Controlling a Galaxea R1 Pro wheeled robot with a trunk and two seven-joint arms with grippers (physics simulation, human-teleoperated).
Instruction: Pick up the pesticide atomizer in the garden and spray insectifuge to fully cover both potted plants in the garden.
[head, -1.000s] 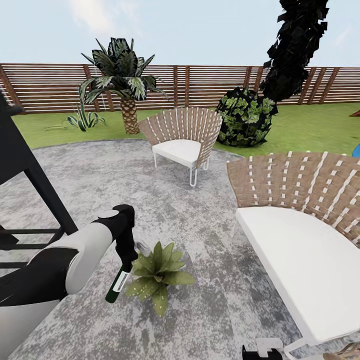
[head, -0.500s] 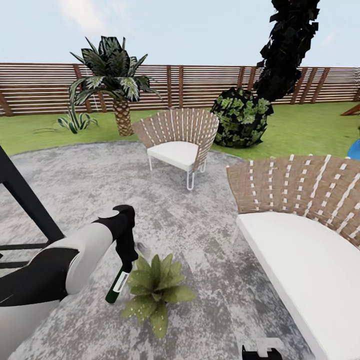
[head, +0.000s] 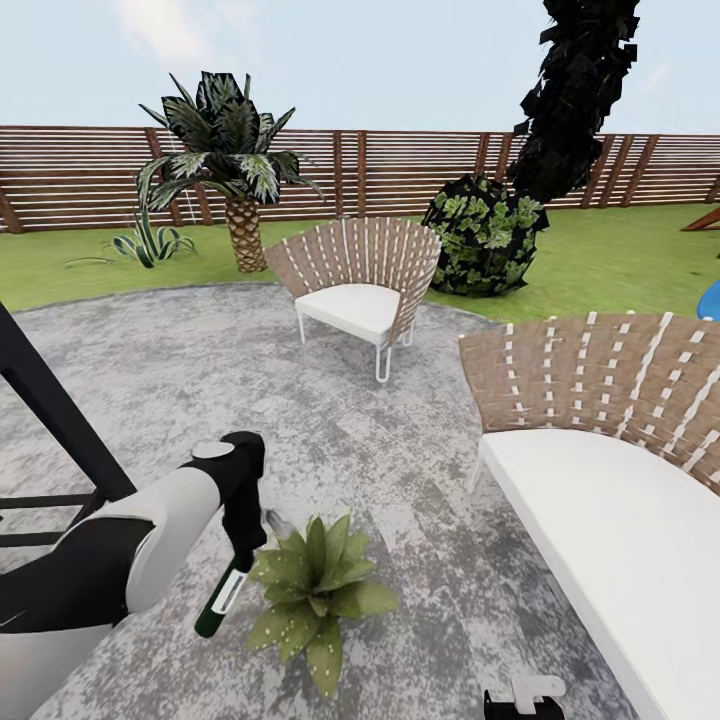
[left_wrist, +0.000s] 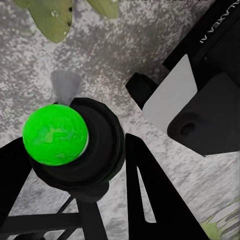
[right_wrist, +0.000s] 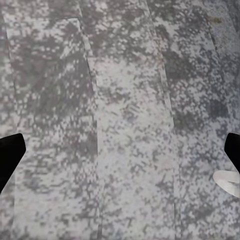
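My left gripper (head: 243, 548) is shut on the pesticide atomizer (head: 220, 602), a slim dark-green bottle with a white label, hanging tilted over the patio. In the left wrist view the black fingers (left_wrist: 152, 192) clamp the spray head, its green dot (left_wrist: 55, 134) and whitish nozzle (left_wrist: 65, 85) facing the camera. One potted plant (head: 316, 588), a low rosette of pointed green leaves, sits on the stone just right of the bottle, its leaves (left_wrist: 52, 15) close past the nozzle. My right gripper (right_wrist: 120, 155) is open over bare patio, low at my right side (head: 525, 698).
A woven sofa with a white cushion (head: 620, 520) stands close on the right, a matching chair (head: 362, 290) further ahead. A black frame (head: 50, 410) stands at the left. Beyond the grey patio (head: 200, 360) are lawn, a palm (head: 230, 160), an agave (head: 148, 243), a bush (head: 487, 235) and the slatted fence (head: 400, 170).
The view turned right a second ago, then held nearly steady. My left arm has dropped a little, carrying the bottle lower and slightly left beside the plant.
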